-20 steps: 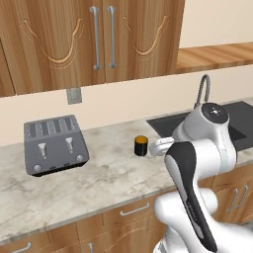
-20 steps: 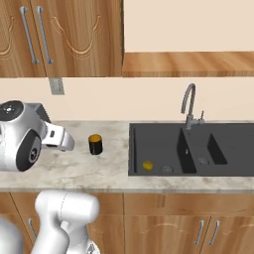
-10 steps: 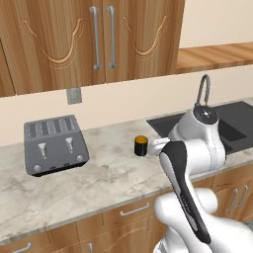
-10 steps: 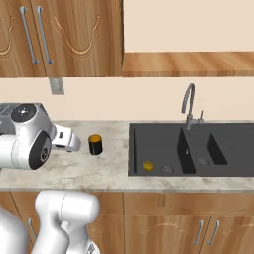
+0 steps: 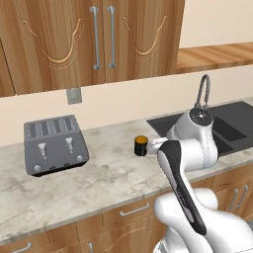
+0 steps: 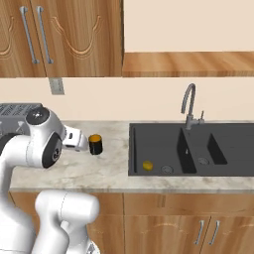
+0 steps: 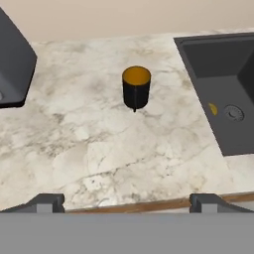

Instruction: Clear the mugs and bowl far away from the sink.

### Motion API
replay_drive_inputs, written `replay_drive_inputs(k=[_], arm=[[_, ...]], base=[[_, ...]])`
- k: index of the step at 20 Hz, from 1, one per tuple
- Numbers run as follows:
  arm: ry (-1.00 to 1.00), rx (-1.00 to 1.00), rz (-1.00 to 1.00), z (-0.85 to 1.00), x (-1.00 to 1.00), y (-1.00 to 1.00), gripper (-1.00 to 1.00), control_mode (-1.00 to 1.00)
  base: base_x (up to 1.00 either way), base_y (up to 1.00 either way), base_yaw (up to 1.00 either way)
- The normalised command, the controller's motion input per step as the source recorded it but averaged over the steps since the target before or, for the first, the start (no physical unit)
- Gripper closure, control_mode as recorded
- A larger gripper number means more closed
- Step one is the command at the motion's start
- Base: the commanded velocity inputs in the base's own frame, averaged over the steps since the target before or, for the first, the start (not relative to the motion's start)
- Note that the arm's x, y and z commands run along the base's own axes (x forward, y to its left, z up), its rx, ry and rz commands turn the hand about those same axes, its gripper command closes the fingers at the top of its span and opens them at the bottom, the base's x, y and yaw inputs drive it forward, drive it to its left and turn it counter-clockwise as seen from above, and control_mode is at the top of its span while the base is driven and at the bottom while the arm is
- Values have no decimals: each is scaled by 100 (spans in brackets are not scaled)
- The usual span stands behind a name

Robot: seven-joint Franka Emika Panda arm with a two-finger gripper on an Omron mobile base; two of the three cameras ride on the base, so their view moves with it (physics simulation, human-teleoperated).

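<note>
Veined marble counter (image 7: 99, 149), wooden cabinets (image 5: 99, 39)

A black mug (image 7: 136, 89) with orange-yellow inside, dark grey sink (image 6: 193, 149), grey toaster (image 5: 53, 145), beige-veined marble counter (image 7: 109, 149).

Base views flanking the arm; both sharing black mug (image 5: 141, 146).

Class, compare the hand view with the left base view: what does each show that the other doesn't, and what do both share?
Hand view alone: the sink's drain and a small yellow thing in the basin, plus the open gripper with tips wide apart.

Left base view alone: the wooden wall cabinets, the wall outlet, the curved tap and the robot's white arm.

Both: the black mug standing upright on the marble counter, between the toaster and the sink.
</note>
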Motion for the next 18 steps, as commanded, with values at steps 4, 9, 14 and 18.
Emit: replay_drive_inputs(k=[4, 9, 14, 18], arm=[[0, 0, 0, -14, 59, 0, -100, -100], [4, 0, 0, -25, 28, -2, -100, -100], [11, 0, 0, -43, 29, 0, -100, -100], [4, 0, 0, -31, 30, 0, -100, -100]], base=[[0, 0, 0], [0, 0, 0], [0, 0, 0], [0, 0, 0]])
